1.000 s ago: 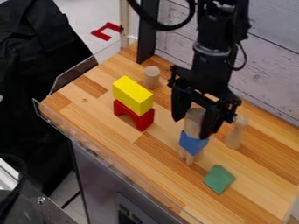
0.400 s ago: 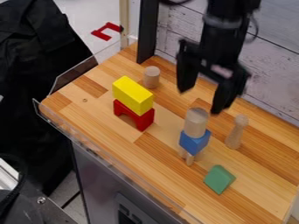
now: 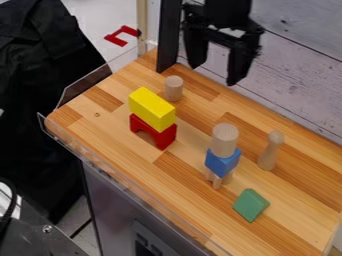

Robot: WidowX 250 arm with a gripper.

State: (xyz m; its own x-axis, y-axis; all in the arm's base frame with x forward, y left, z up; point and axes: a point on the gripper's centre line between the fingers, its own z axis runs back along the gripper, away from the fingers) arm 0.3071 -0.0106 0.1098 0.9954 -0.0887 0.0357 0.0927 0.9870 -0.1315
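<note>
Black fingers (image 3: 239, 65) farther from stacked cylinder (image 3: 225, 140)

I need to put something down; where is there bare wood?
Between the red arch and blue block, and at the picture's right, beyond the green block and peg. It's crowded around the blue block, a cylinder atop it and the peg close by. The open gripper hangs toward the back.

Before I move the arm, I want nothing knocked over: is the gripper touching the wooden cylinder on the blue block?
Apart. The camera view shows a stretch of tabletop between the gripper and the wooden cylinder on the blue block.
</note>
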